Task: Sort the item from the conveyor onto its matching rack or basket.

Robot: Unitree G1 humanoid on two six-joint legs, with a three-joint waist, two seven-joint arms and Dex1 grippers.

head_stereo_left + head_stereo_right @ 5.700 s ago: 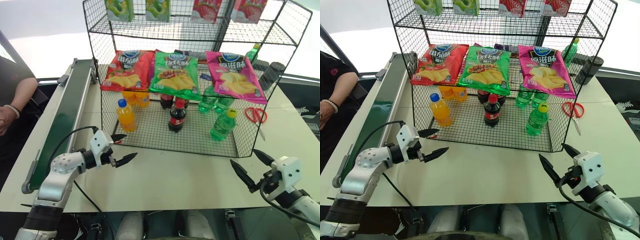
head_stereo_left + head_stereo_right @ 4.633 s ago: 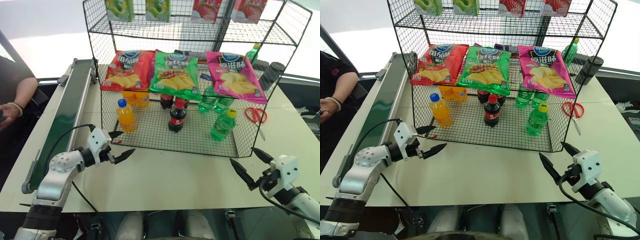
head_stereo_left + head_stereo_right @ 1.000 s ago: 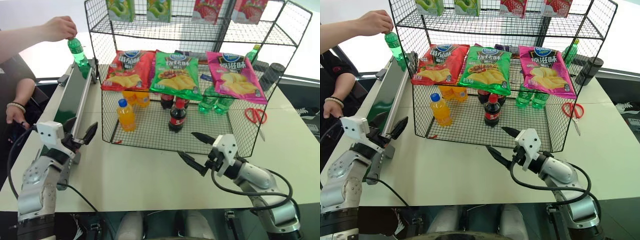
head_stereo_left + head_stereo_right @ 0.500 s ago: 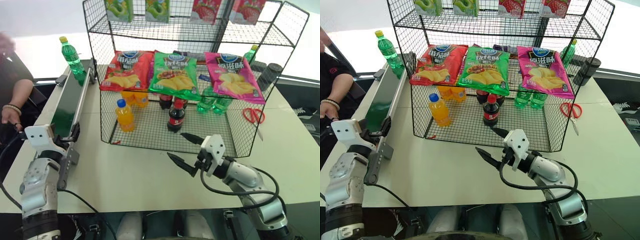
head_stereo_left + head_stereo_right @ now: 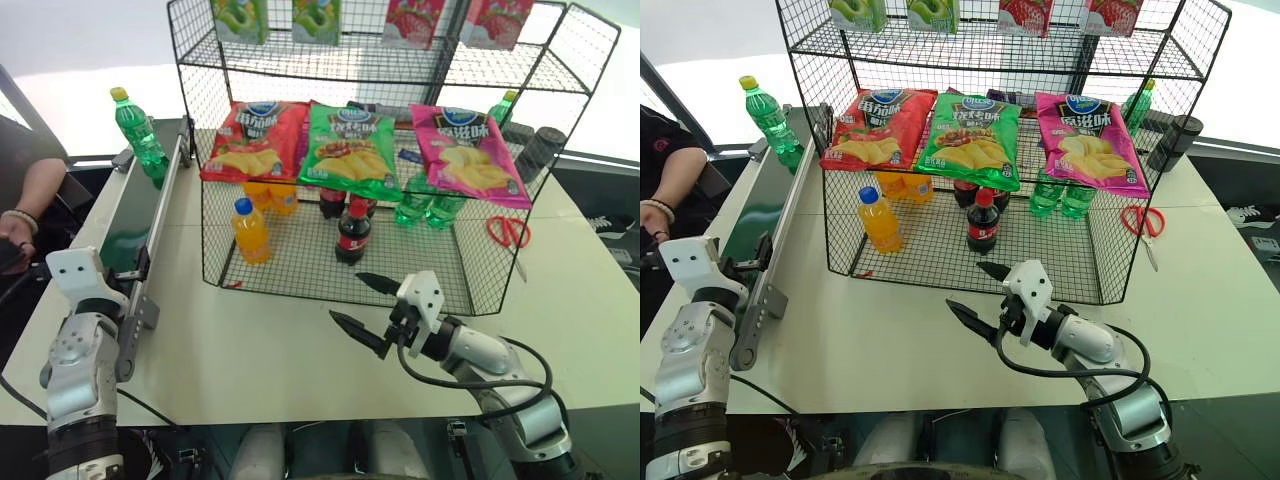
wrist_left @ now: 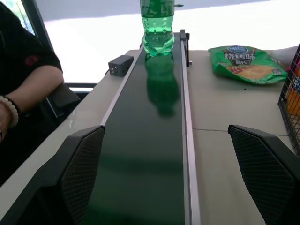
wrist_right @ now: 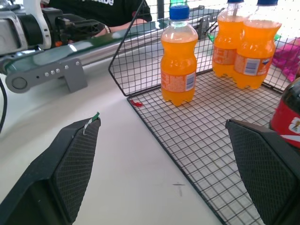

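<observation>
Left eye view takes in the whole table. At the far left edge a person's arm point(image 5: 28, 195) with a bead bracelet rests beside the table. Next to it, the conveyor point(image 5: 128, 225) runs from the lower left up toward the upper left, and the green soda bottle point(image 5: 139, 134) stands upright on its far end, yellow cap up, touched by nobody. The left gripper point(image 6: 174, 176) sits at the near end of the belt in the lower left of the frame; in the left wrist view its two fingers are spread wide apart, one on each side of the belt, with nothing between them, and the bottle stands well ahead at the top of that picture.

Toward the middle, the black wire basket point(image 5: 300, 283) holds an orange-drink bottle point(image 5: 249, 230) near its left wall, more orange bottles behind it, a cola bottle point(image 5: 353, 229) in the centre and green bottles point(image 5: 428, 210) at the back right. Three crisp bags point(image 5: 349, 148) lie on the slanted shelf above, red, green and pink.

Lower centre, the right gripper point(image 5: 362, 307) hovers over the bare tabletop just in front of the basket's front wall, pointing toward the left of the frame, its fingers wide apart and empty. Red-handled scissors point(image 5: 507, 232) lie on the table to the right of the basket.
</observation>
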